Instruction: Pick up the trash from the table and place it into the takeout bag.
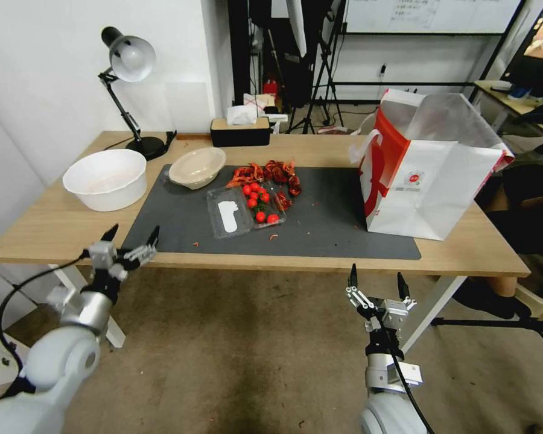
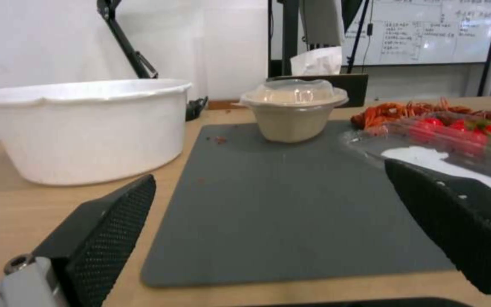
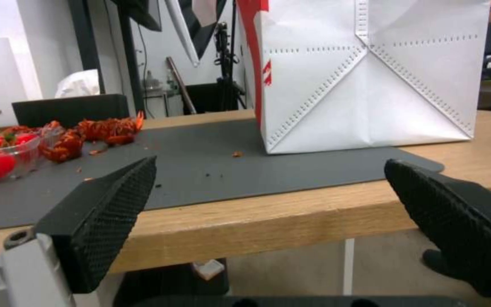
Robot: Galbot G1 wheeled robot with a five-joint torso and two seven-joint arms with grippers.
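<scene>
On the table (image 1: pixel 48 229), a dark grey mat (image 1: pixel 344 223) carries the trash: a beige shallow bowl (image 1: pixel 197 167) under a clear lid, an open clear plastic box (image 1: pixel 247 208) of red cherry tomatoes, and a heap of red shells (image 1: pixel 265 173). The white takeout bag (image 1: pixel 428 175) with red sides stands open on the mat's right end. My left gripper (image 1: pixel 133 235) is open at the table's front left edge, a little above the top, facing the bowl (image 2: pixel 294 113). My right gripper (image 1: pixel 376 276) is open just below the front edge, facing the bag (image 3: pixel 371 76).
A large white bowl (image 1: pixel 105 179) stands on the bare wood left of the mat. A black desk lamp (image 1: pixel 130 66) and a black tissue box (image 1: pixel 240 129) sit along the back edge. Tripods and another desk fill the room behind.
</scene>
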